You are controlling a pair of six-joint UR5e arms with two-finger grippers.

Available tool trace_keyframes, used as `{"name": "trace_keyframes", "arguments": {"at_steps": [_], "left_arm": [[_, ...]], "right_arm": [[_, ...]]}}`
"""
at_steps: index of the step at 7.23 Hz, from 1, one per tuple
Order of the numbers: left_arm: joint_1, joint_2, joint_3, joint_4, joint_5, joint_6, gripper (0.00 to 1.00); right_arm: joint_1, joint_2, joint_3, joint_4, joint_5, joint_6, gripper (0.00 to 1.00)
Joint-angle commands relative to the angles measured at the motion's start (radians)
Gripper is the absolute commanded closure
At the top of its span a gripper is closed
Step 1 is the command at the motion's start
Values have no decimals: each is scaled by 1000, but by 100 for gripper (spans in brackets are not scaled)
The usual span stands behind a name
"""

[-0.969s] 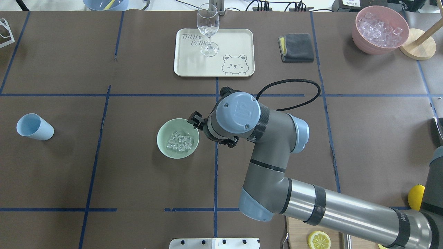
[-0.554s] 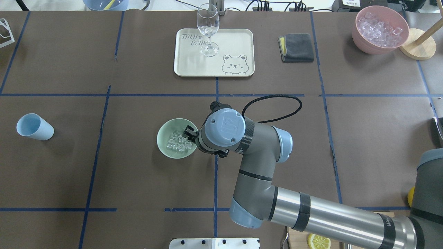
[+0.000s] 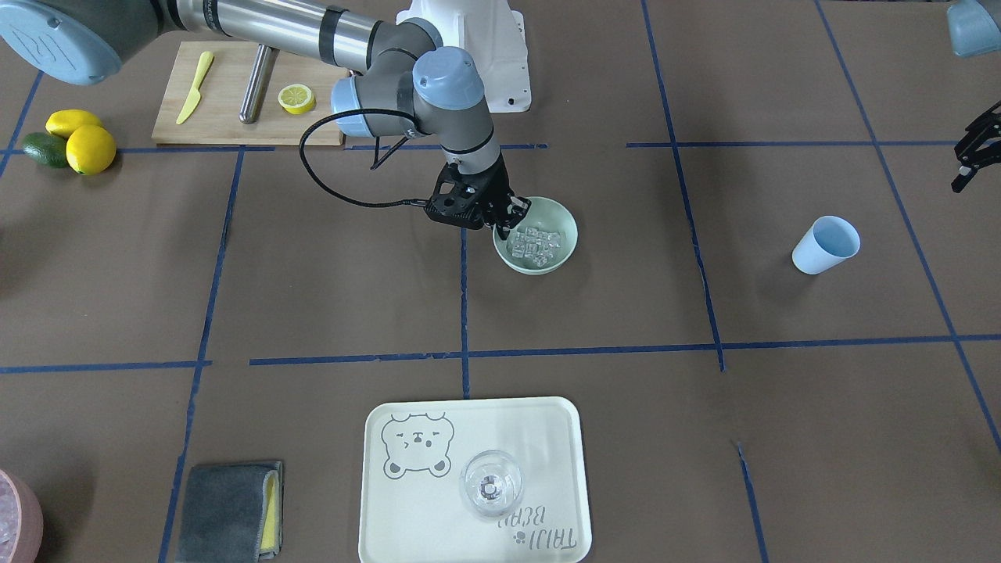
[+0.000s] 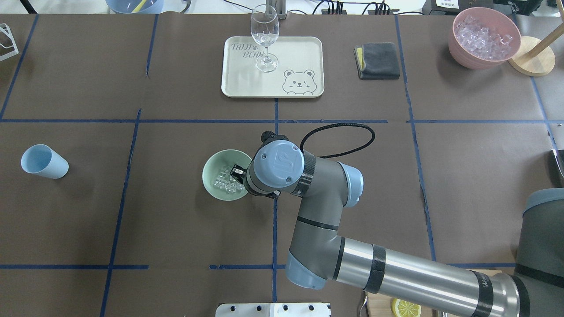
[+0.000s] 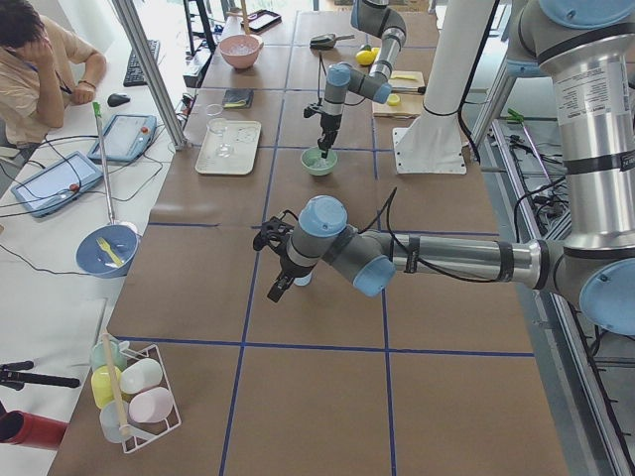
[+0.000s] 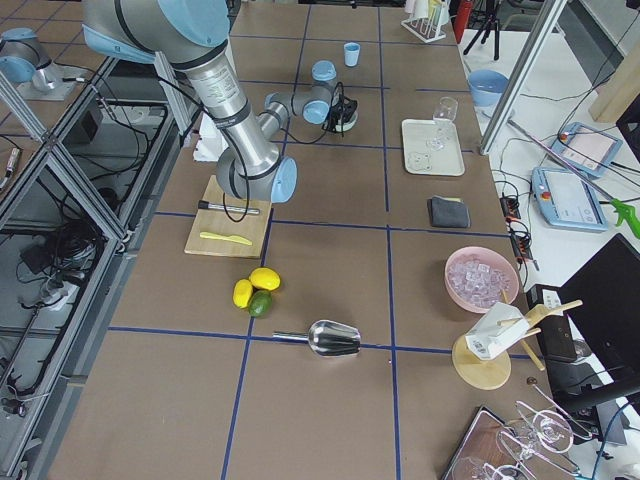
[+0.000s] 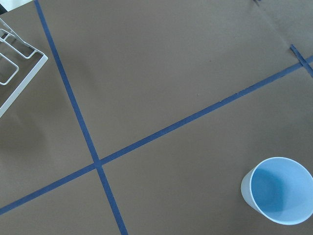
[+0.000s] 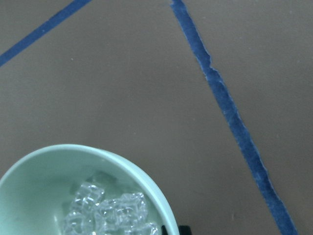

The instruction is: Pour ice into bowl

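Observation:
The pale mint-green bowl (image 4: 210, 164) stands near the table's middle with several clear cubes of ice (image 4: 224, 182) in it. In the front-facing view the bowl (image 3: 565, 228) and its ice (image 3: 536, 244) lie just right of the wrist. My right gripper (image 4: 238, 172) sits on the bowl's right rim, shut on it. My right gripper (image 3: 510, 219) has one finger inside the rim and one outside. The right wrist view shows the bowl's rim (image 8: 122, 161) and ice (image 8: 107, 210) very close. My left gripper (image 3: 974, 156) hangs open and apart, above and beside a light blue cup (image 3: 825, 245).
A cream tray (image 4: 302, 48) with a wine glass (image 4: 264, 35) stands at the back. A grey cloth (image 4: 377, 60) and a pink bowl of ice (image 4: 484, 37) are at the back right. A cutting board (image 3: 227, 94), lemons (image 3: 78, 141) and a metal scoop (image 6: 335, 338) lie on the right arm's side.
My right arm has drawn back and to the left, and its gripper came down onto the bowl's right rim. The bowl has shifted slightly. The blue cup has not moved.

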Motion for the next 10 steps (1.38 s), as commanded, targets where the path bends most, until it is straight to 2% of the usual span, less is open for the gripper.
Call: {"name": "trace_keyframes", "arguments": {"at_steps": [1,3,4,5,6,7,8,9,10], "left_arm": [[-2,15,-4,-2,2,4,0],[0,15,8,-2,9,7,0],[1,15,9,-2,11,6,0],[0,15,6,0,11,7,0],[0,16,9,-2,11,7,0],[0,16,8,-2,11,7,0],[0,16,6,0,11,6,0],[0,16,11,1,9,-2,0],[-2,18,5,-3,9,0,0]], "right_arm": [[48,-21,70,85,31,8,100],[85,-278,335,96,53,4,100],[103,-421,430,105,68,-39,100],[132,-547,457,171,76,-144,100],[174,-704,453,311,100,-232,100],[267,-839,437,440,215,-324,100],[382,-921,408,485,348,-431,100],[477,-992,360,521,424,-587,100],[533,-1020,297,553,450,-692,100]]}}
